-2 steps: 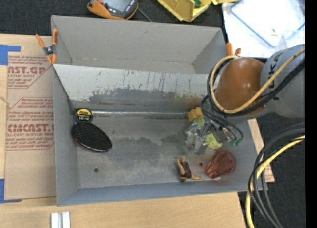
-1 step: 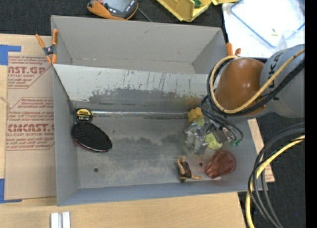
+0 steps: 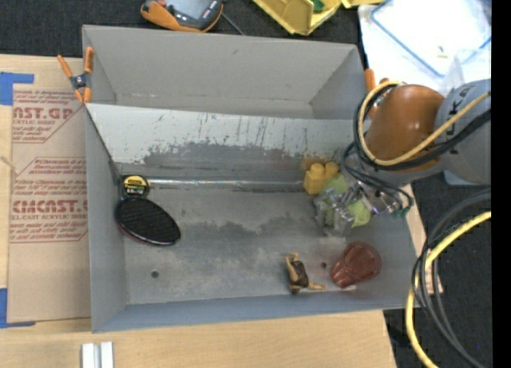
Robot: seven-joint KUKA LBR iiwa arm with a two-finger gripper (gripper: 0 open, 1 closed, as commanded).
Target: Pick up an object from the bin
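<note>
My gripper (image 3: 334,213) is low at the bin's right side, close to the right wall. A pale green-yellow lump (image 3: 358,211) lies right against it, partly hidden by the gripper. A yellow toy-like thing (image 3: 320,175) sits just behind the gripper, near the back wall. In front of the gripper, a dark red rounded thing (image 3: 356,264) rests on the floor near the front right corner. A small brown and tan figure (image 3: 297,273) lies to its left.
A black oval brush-like thing (image 3: 146,221) lies by the left wall, with a yellow and black tape measure (image 3: 134,187) just behind it. The arm's orange dome and cables hang over the right rim.
</note>
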